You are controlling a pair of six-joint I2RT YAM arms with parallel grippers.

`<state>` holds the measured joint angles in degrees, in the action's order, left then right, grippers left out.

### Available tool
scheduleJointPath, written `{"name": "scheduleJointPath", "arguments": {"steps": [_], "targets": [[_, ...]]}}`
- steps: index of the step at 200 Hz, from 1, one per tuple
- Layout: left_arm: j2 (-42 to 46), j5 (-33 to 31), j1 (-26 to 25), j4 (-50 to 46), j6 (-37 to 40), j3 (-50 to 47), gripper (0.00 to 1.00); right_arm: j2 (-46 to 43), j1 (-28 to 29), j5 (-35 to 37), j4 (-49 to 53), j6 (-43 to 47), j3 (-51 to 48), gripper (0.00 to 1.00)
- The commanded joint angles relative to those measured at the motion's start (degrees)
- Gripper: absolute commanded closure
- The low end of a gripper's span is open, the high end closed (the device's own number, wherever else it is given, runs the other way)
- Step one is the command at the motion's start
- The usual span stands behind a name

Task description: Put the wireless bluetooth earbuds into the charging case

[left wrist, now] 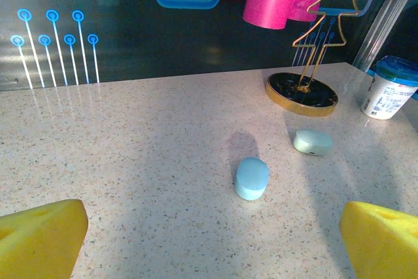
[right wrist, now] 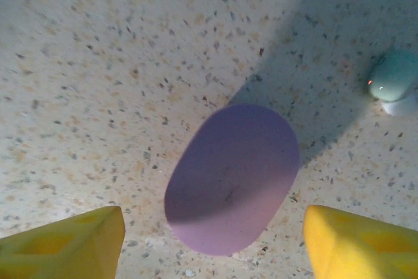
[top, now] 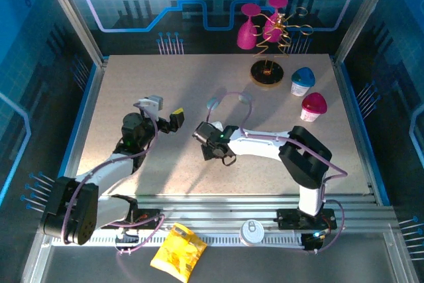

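From above, the right gripper (top: 212, 144) hangs over the middle of the table (top: 132, 77). The left gripper (top: 163, 112) stands just beside it, toward the left edge. A pale blue case (top: 213, 103) and a whitish-grey case (top: 245, 97) lie between the grippers and the far edge, near each other but apart.

At the left wrist, the yellow pads (left wrist: 39, 236) are spread wide with nothing between them. The pale blue case (left wrist: 251, 178) lies ahead and slightly right, and the whitish-grey case (left wrist: 312, 142) lies farther right.

At the right wrist, a purple case (right wrist: 232, 178) lies shut on the table between that gripper's parted yellow pads (right wrist: 362, 243), touching neither. Its long axis slants from lower left to upper right, skewed to the line the pads close along. The right arm is plainly the nearer one, and a wrist turn looks needed before a square grip. Whether earbuds sit inside cannot be told.
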<state>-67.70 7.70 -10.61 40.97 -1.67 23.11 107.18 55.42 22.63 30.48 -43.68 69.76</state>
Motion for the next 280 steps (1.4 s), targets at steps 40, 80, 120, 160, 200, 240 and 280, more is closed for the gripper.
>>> {"name": "scheduleJointPath", "arguments": {"steps": [40,80,120,160,200,240,280], "targets": [[2.3,-0.2,0.5,0.4,-0.6,-0.8,0.01,3.8,-2.6,-2.8,-0.6,1.5,2.1,0.52],[2.3,-0.1,0.5,-0.1,-0.3,-0.8,0.01,4.8,-3.8,-0.6,2.1,6.9,3.8,0.46],[1.3,0.0,0.5,0.5,-0.6,-1.0,0.01,4.8,-6.4,-3.3,1.0,11.1,4.3,0.67],[1.3,0.1,0.5,0.4,-0.4,-0.5,0.01,4.7,-7.1,-9.8,-1.0,25.0,4.8,0.71],[0.2,0.4,0.5,1.2,-0.8,-0.6,0.01,6.9,-7.8,-21.7,5.2,42.8,8.5,0.70],[0.3,0.6,0.5,0.9,-0.6,-0.3,0.01,5.1,-8.1,-18.6,0.6,40.2,6.1,0.52],[0.8,-0.2,0.5,1.3,-1.0,-1.2,0.01,2.7,-6.1,-14.0,-6.8,30.8,2.3,0.30]]}}
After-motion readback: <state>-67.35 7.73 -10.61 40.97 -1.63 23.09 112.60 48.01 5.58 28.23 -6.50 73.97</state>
